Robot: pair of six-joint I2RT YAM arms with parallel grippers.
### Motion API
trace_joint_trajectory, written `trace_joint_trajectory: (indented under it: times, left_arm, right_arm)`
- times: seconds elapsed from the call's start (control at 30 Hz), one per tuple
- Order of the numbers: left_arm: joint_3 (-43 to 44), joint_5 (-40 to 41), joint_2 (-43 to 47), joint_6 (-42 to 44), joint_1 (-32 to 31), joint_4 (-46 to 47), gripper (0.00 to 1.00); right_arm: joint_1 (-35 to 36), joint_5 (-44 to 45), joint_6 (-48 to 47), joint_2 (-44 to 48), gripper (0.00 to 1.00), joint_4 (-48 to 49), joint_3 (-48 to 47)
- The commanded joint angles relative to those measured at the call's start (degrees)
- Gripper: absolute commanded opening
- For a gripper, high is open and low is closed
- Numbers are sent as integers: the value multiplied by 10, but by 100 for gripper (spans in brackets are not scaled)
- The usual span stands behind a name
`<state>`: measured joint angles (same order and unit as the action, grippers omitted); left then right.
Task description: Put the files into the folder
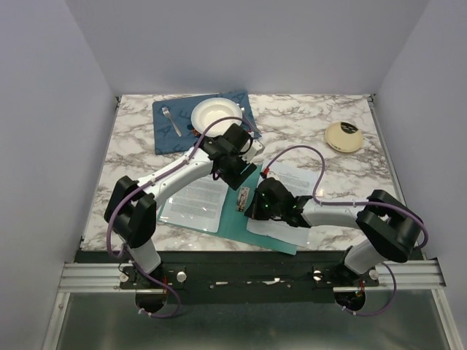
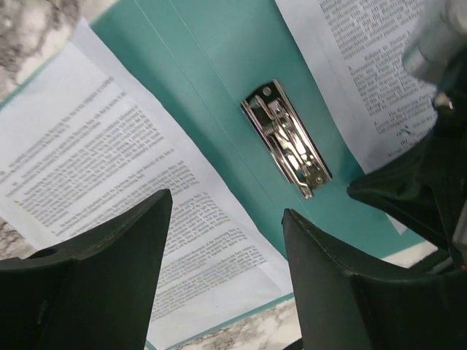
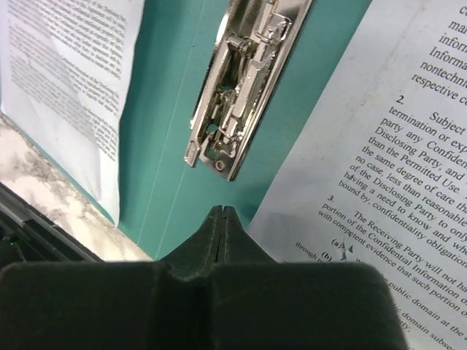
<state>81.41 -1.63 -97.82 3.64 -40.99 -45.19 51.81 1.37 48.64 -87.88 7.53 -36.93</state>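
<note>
here we are above the marble bench (image 1: 306, 120), and the teal folder (image 1: 235, 217) lies open and flat near the front edge. the files are on it as printed pages: the left sheet (image 1: 195, 195) covers the left flap and the right sheet (image 1: 298, 182) lies on the right flap. a bare teal strip runs between them, and the metal spine clip (image 2: 286, 138) sits on that strip.

we see the left claw (image 2: 226, 204) hanging over the folder's middle with its fingers wide apart and nothing between them. one finger is above the left sheet, the other near the clip.

the right claw (image 3: 221, 213) comes in from the other side, low over the teal strip. its fingers are pressed together with nothing seen between them, and the tip is just beside the near end of the clip. we cannot tell whether it touches the folder.

at the back, a dark blue placemat (image 1: 169, 138) carries a white bowl (image 1: 214, 113) and a fork (image 1: 171, 121). a cream disc (image 1: 344, 136) sits well apart, far right.
</note>
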Motion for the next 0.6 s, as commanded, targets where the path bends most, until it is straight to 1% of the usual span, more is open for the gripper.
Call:
trace_joint_trajectory:
  times: [0.0,0.07,0.1,0.17,0.2,0.3,0.37,0.47,0.57]
  left_arm:
    - [-57,-72,15,-12,-1,-16,67]
    - [-75,-99,21,-16,-1,-10,61]
    - [-80,-108,24,-18,-1,-9,56]
    - [-101,-121,31,-27,-1,5,51]
    - [-110,-121,35,-35,-1,24,46]
    - [-149,-132,57,-57,-1,62,38]
    - [-158,-134,62,-64,-1,73,37]
    - [-171,-134,62,-79,-1,94,38]
    - [-170,-129,47,-92,-5,108,45]
  right_arm:
    - [0,25,15,-19,0,5,-10]
    - [-6,25,17,-19,0,18,-8]
    - [-7,26,18,-18,1,24,-9]
    - [-12,29,18,-19,0,24,-13]
    - [-13,28,19,-19,1,27,-15]
    - [-16,25,20,-26,0,38,-17]
    - [-20,26,21,-29,0,42,-17]
    - [-23,26,27,-32,1,57,-10]
    - [-29,23,30,-35,1,68,-3]
